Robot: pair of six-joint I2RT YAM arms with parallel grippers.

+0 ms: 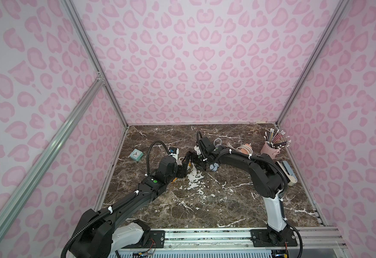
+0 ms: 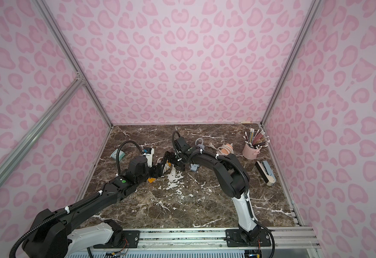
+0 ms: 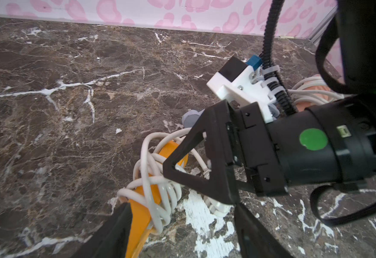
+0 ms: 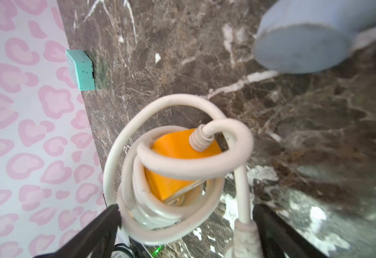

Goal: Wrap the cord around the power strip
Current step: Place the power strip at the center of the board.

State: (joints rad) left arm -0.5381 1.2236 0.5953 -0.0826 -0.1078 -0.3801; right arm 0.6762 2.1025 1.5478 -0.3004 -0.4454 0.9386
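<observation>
The power strip point(image 3: 140, 214) is orange, and the white cord point(image 3: 153, 185) is wound round it in several loose loops. In both top views it lies mid-table between the two grippers, mostly hidden by them point(image 1: 174, 179) point(image 2: 151, 180). My left gripper point(image 3: 180, 234) is open; the strip's end lies below it, clear of both fingers. My right gripper point(image 4: 187, 225) is open over the other end of the strip point(image 4: 178, 147), straddling the cord coil point(image 4: 182, 169). The cord's plug end point(image 4: 245, 232) lies by one of its fingers.
A teal clock point(image 1: 136, 154) sits at the left near the wall. A grey-blue object point(image 1: 214, 167) lies just right of the grippers. At the back right are a peach strip with wound cord point(image 1: 245, 149), a pink cup of pencils point(image 1: 269, 148) and a stapler point(image 1: 288, 173).
</observation>
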